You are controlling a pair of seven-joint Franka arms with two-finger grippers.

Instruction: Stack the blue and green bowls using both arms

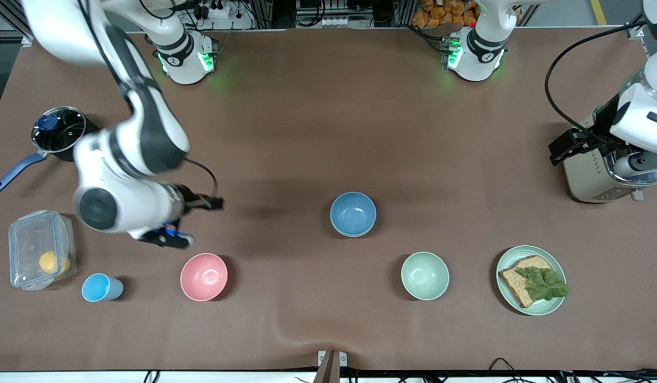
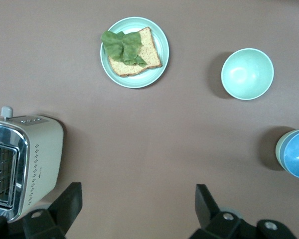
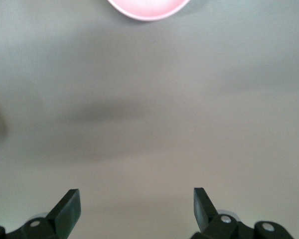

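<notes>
A brown worktop [image 1: 328, 106] carries everything, with the two arm bases along one edge. The blue bowl [image 1: 353, 214] stands upright about midway along it, well apart from both pincers. In the left wrist view a sage-green rim shows around its outer edge, so it appears to sit nested inside the green bowl [image 2: 278, 149]. If that is right, the stacking is done and what remains is for the arms to pull clear; the front view alone does not show the second rim.

The right pincer [image 1: 192, 222] hangs open and empty over bare worktop, just beside a pink bowl [image 1: 204, 276]. The left pincer [image 2: 138, 204] is also open and empty, up over the cream toaster [image 1: 589, 175] at its own end. A paler mint-green bowl [image 1: 425, 275] and a plate [image 2: 154, 74] of bread with lettuce lie between that pincer and the front camera.

No brand, label or writing can be read anywhere.
</notes>
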